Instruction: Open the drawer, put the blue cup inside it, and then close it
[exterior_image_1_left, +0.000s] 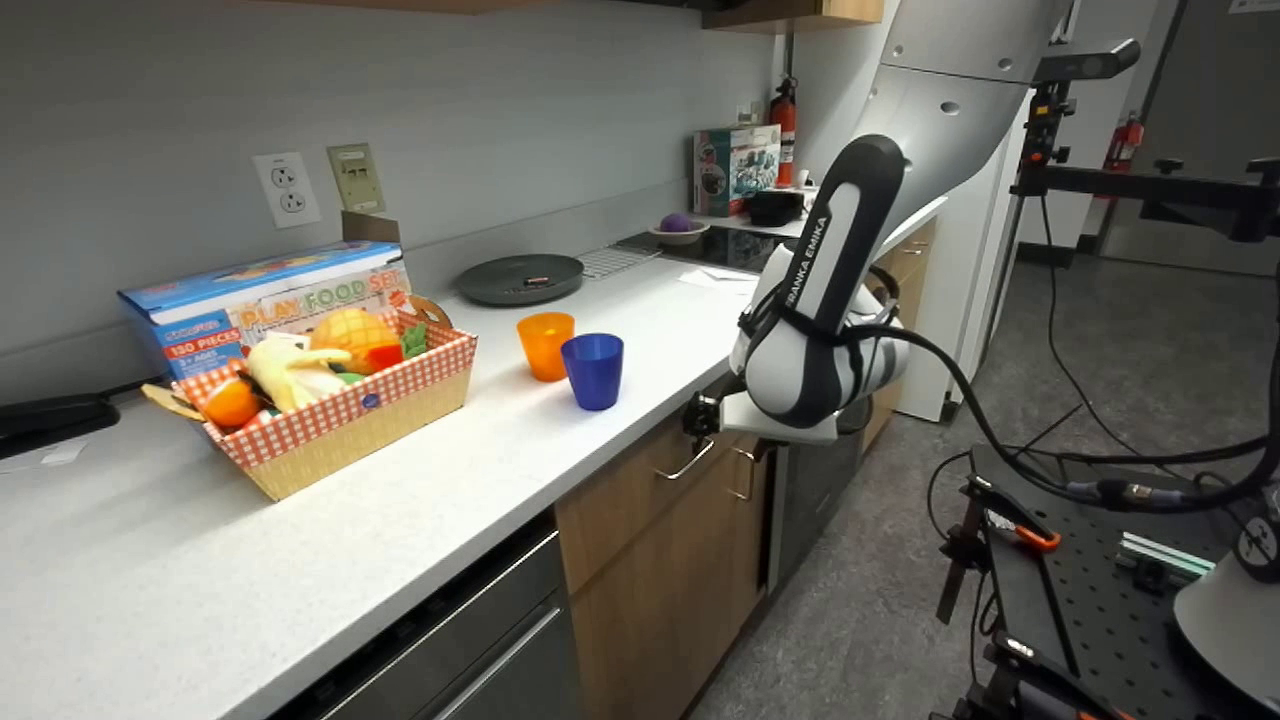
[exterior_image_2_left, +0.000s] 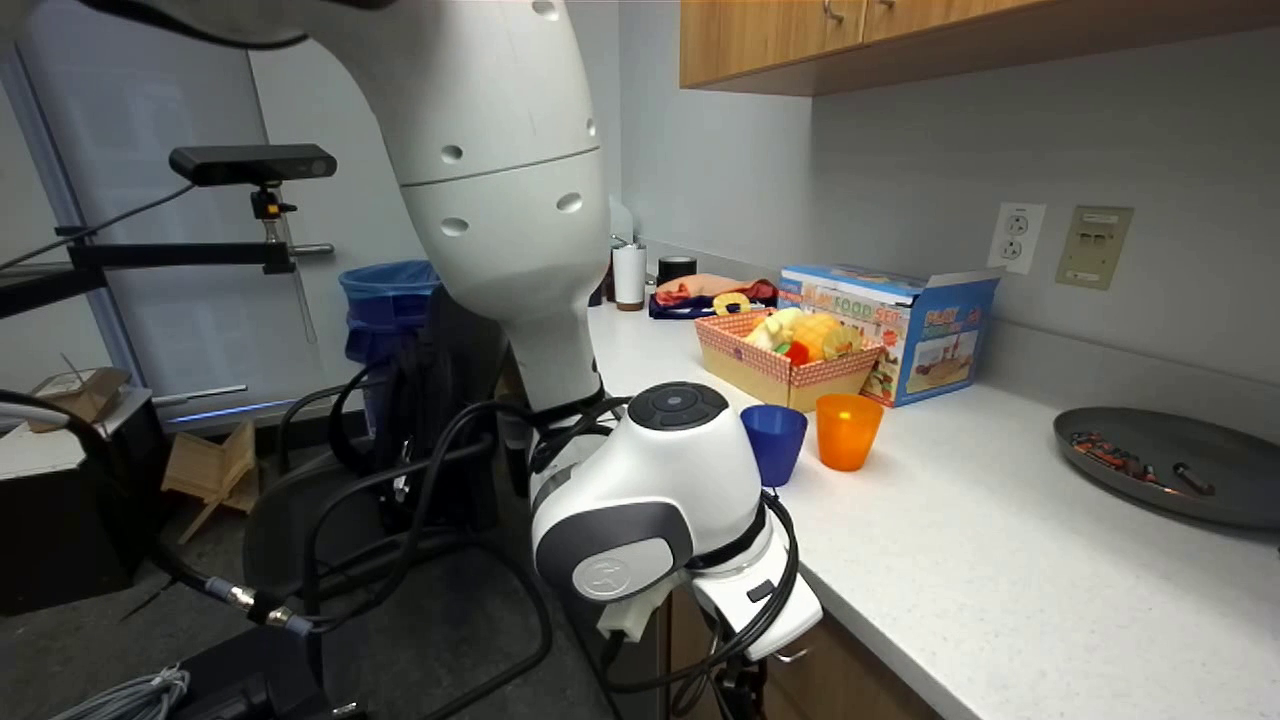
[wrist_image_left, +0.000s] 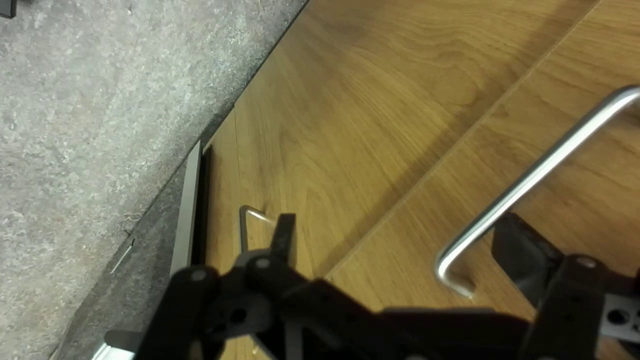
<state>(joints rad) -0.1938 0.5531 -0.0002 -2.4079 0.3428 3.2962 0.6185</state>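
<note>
The drawer (exterior_image_1_left: 625, 490) is shut, its light wood front flush beneath the counter edge. Its slim metal handle (wrist_image_left: 540, 171) runs diagonally across the wrist view. My gripper (wrist_image_left: 400, 242) stands open in front of it, with the handle's near end between the spread fingers. One of the fingers (wrist_image_left: 522, 260) is right beside the bar; whether they touch I cannot tell. Upright on the counter stands the blue cup (exterior_image_1_left: 594, 372), clear of the gripper, and it also shows in an exterior view past the arm as the blue cup (exterior_image_2_left: 775, 445).
An orange cup (exterior_image_1_left: 546, 345) is close by the blue one. A basket of play food (exterior_image_1_left: 350, 420), a box (exterior_image_1_left: 270, 300) and a dark pan (exterior_image_1_left: 520, 280) occupy the counter. Below the drawer is a cabinet door with its own handle (wrist_image_left: 243, 227). Dark grey fronts (exterior_image_1_left: 480, 620) adjoin the drawer.
</note>
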